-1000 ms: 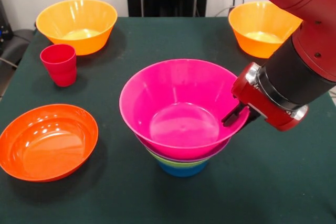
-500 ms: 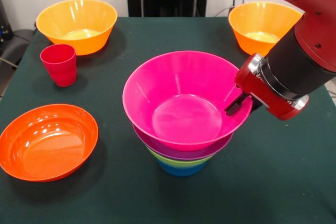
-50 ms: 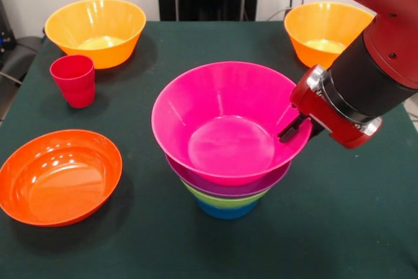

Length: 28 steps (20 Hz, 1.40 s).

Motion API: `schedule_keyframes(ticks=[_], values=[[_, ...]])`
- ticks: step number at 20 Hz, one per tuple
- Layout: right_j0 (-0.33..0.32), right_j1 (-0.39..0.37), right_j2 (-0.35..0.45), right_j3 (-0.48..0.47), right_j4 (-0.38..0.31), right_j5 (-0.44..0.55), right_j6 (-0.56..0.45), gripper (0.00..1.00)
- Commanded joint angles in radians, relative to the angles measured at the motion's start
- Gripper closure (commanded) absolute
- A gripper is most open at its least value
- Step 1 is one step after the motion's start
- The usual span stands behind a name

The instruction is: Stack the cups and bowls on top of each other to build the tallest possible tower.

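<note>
The tower stands at the table's middle: a small blue bowl (image 3: 225, 212) at the base, then a lime green bowl (image 3: 225, 198), then a wide purple bowl (image 3: 225, 186). Above it sits the large pink bowl (image 3: 222, 138), raised and slightly tilted, so more of the purple rim shows beneath. My gripper (image 3: 293, 128) is shut on the pink bowl's right rim; one dark finger shows inside the wall. The red ridged cup (image 3: 73, 80) stands at the left. No blue cup is in view.
A wide orange bowl (image 3: 59, 174) lies at the front left. Two large yellow-orange bowls stand at the back, one on the left (image 3: 95, 31) and one on the right (image 3: 324, 34). My arm crosses above the table's right side.
The pink bowl has risen off the purple bowl with my gripper on its right rim. In the last half second it only shifted slightly.
</note>
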Motion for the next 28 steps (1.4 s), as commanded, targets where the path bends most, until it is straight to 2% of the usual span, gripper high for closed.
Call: schedule_keyframes(ticks=[1, 5, 16, 28], values=[[-0.032, 0.021, 0.097, 0.024, -0.075, -0.020, 0.004, 1.00], [-0.054, 0.040, 0.082, -0.011, -0.077, -0.030, -0.001, 1.00], [-0.022, 0.019, 0.122, 0.062, -0.089, -0.092, -0.010, 1.00], [-0.029, 0.055, 0.102, -0.021, -0.042, -0.032, 0.056, 1.00]])
